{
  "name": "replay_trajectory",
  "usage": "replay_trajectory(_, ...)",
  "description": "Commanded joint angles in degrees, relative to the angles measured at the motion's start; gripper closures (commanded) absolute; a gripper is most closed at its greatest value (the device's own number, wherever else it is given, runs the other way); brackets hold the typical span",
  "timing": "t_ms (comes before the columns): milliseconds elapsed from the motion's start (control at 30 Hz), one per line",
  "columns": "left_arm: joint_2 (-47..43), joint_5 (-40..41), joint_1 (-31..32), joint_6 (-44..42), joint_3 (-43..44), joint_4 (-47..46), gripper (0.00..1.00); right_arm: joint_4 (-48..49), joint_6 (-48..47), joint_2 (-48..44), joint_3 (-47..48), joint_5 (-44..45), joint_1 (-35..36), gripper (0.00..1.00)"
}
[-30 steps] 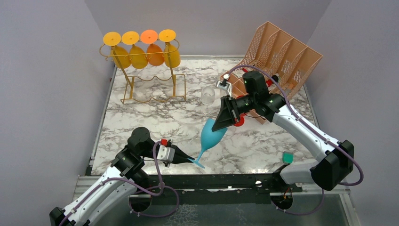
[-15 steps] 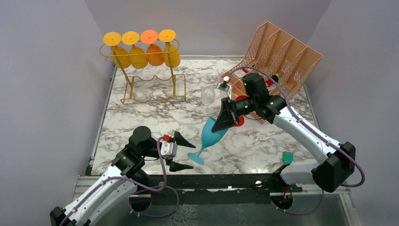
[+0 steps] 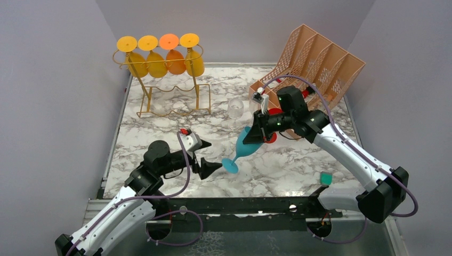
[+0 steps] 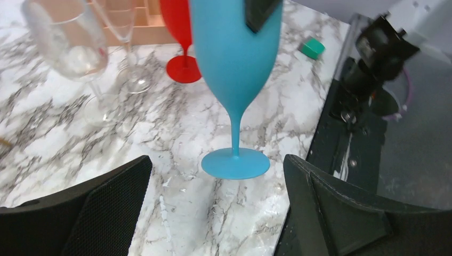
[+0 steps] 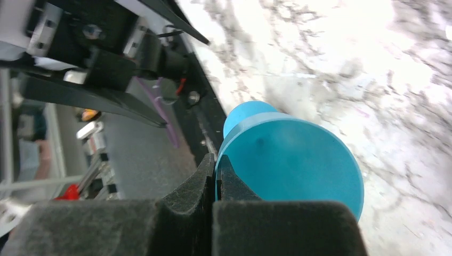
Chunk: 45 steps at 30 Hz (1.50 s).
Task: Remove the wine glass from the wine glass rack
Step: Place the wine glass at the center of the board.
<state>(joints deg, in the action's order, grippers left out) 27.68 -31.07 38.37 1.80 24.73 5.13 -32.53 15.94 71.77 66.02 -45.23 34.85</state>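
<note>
Right wrist view: my right end effector (image 5: pixel 216 162) is pinched together on the rim of the blue wine glass (image 5: pixel 290 154), one finger inside the bowl and one outside, so the wall is clamped between them. From that grip the glass runs away and down. In the top view its long axis slants from the bowl, up under my right end effector, to the foot, which lies lower and toward my left arm's side of the desk (image 3: pixel 160 128). The foot is well above the marble, held in the air. My left end effector (image 3: pixel 209 154) stands spread wide just beside that foot, a finger to either side of it in the left wrist view and neither touching it, so only my right arm carries the glass. The wine glass rack (image 3: pixel 143 88) is well apart from all this, at the far left corner, with four yellow and orange glasses (image 3: pixel 166 61) hanging bowl-down from its rails. I judge the blue one fully clear of the rack, and what remains is to stand it up. That turns on the tilt: my right arm must swing the bowl over the foot before letting go, keeping clear of the clear glasses (image 3: pixel 235 108) just beyond.
</note>
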Motion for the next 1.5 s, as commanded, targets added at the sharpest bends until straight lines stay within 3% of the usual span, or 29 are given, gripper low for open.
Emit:
replay_trajectory(0,2.8,15.7,-0.1,10.9,4.5,1.9,0.01,-2.9,-1.5,-2.3,0.2,17.0,1.6,0.99)
replay_trajectory(133,6.4,20.2,-0.1,8.5,10.0,8.2,0.01,-4.3,-2.1,-2.9,0.6,27.5,3.1,0.99)
replay_trajectory(467,14.1,37.2,-1.2,15.8,13.5,15.2,0.01,-4.9,-5.7,-0.8,2.6,51.9,16.2,0.99)
replay_trajectory(900,14.6,35.1,-9.5,20.0,12.6,17.7,0.01,-4.0,-7.1,5.8,2.9,58.2,17.8,0.99)
replay_trajectory(1467,13.8,35.9,-10.0,18.2,13.1,18.7,0.01,1.9,-9.7,11.6,1.9,60.3,17.8,0.99)
